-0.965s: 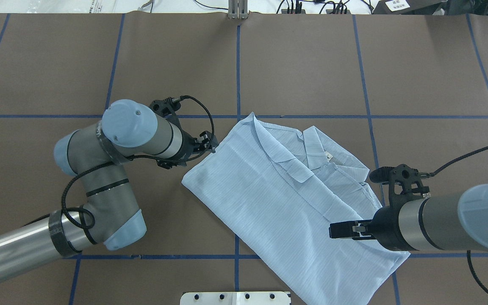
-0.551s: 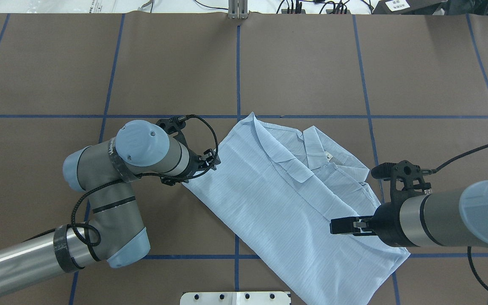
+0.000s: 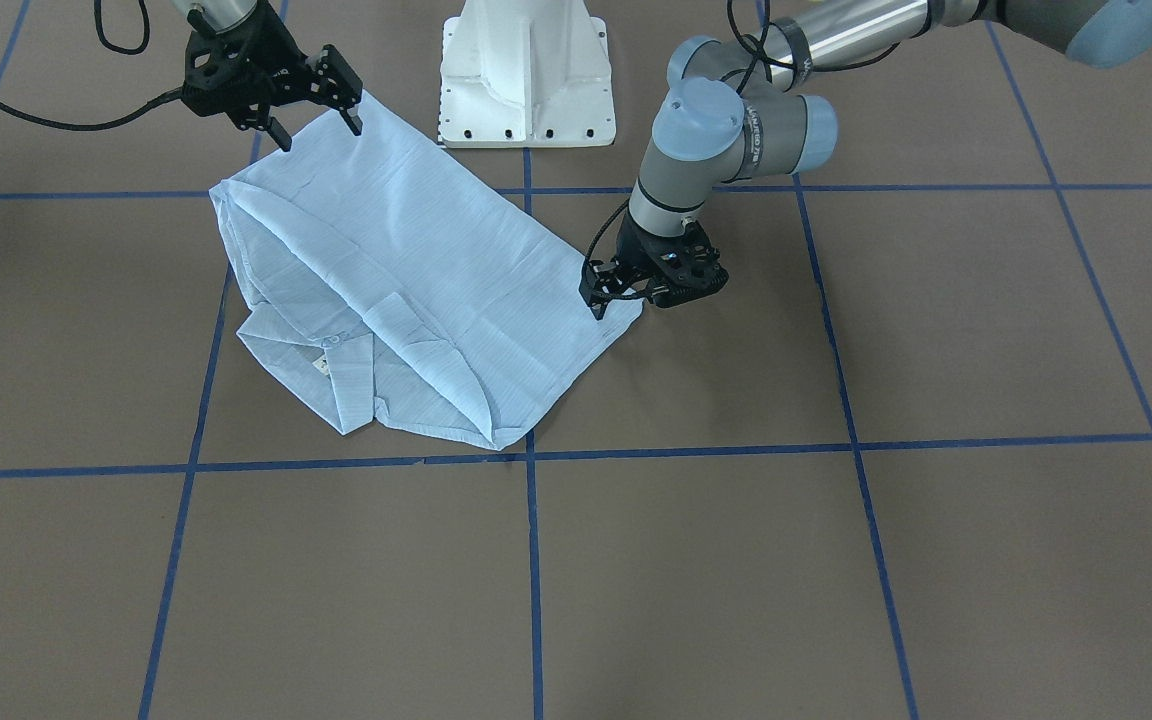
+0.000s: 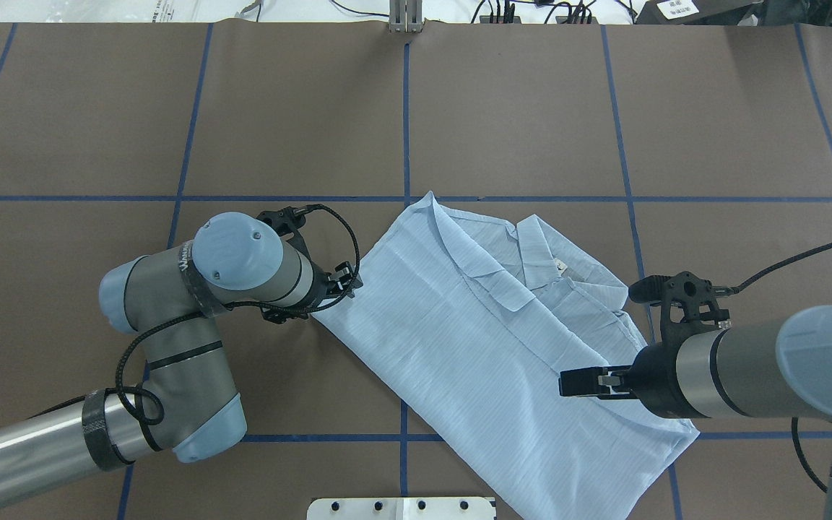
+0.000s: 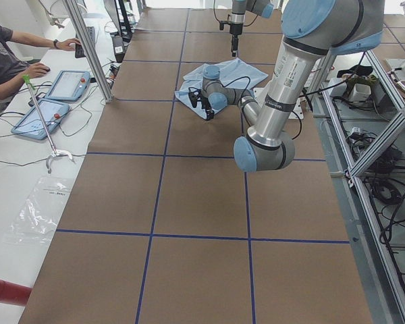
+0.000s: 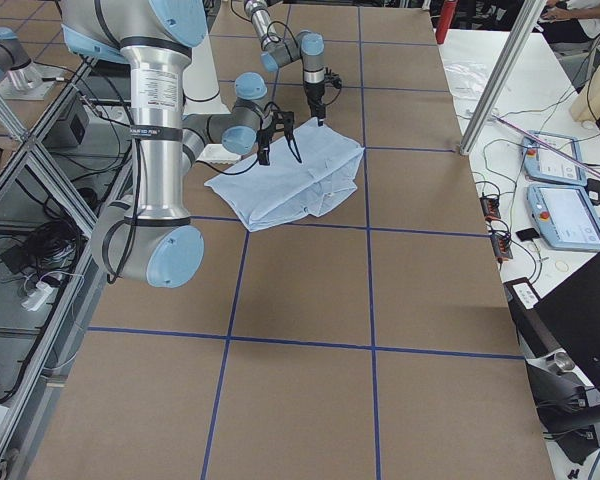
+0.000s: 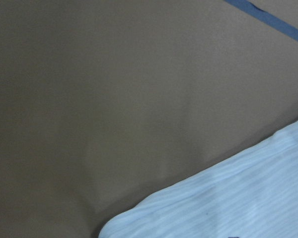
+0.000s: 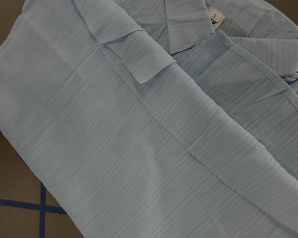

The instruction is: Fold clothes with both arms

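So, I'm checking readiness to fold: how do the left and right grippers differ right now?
The left gripper sits low at a corner of the shirt; the right gripper hangs above the cloth. The right gripper's jaws are spread wide; the left gripper's state is unclear. Both are black.

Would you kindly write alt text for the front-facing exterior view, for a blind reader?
A pale blue shirt lies partly folded on a brown table. The left gripper sits low at one corner; the right gripper hangs open over another.
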Motion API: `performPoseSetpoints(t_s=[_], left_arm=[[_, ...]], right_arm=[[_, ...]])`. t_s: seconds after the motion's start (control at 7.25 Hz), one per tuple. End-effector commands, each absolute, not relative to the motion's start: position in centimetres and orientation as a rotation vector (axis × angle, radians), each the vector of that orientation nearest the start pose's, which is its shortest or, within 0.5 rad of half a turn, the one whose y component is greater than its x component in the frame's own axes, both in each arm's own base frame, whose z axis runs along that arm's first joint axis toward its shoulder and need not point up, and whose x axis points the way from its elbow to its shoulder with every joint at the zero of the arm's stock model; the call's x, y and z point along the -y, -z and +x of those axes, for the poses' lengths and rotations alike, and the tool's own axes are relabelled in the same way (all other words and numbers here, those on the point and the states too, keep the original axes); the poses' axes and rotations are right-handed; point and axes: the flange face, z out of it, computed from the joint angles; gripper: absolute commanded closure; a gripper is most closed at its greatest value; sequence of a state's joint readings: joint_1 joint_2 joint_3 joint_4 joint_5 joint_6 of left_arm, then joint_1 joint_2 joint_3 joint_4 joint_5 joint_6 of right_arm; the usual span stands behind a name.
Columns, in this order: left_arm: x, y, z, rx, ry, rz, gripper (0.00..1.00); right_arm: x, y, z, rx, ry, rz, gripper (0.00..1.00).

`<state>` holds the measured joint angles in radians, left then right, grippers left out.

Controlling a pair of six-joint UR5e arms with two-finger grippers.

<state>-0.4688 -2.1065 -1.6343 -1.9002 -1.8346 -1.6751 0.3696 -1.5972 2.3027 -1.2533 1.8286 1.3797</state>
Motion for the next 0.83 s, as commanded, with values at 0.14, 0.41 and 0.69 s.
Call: performPoseSetpoints(t_s=[0.14,0.41,0.69], left_arm=[[39.17,-28.08,55.8,-0.96,0.391,-0.082,0.24],[39.05,-28.02,55.84,-0.96,0.391,-0.084,0.33],[38.95,-27.4,55.73,-0.97,0.386,-0.087,0.86]], right_arm=[[25.56,-29.93,-35.24,1.039,-0.036,0.058,0.0],[25.74,-30.0,-35.16,1.037,-0.041,0.06,0.0],[25.88,-30.13,-35.17,1.034,-0.044,0.06,0.0]])
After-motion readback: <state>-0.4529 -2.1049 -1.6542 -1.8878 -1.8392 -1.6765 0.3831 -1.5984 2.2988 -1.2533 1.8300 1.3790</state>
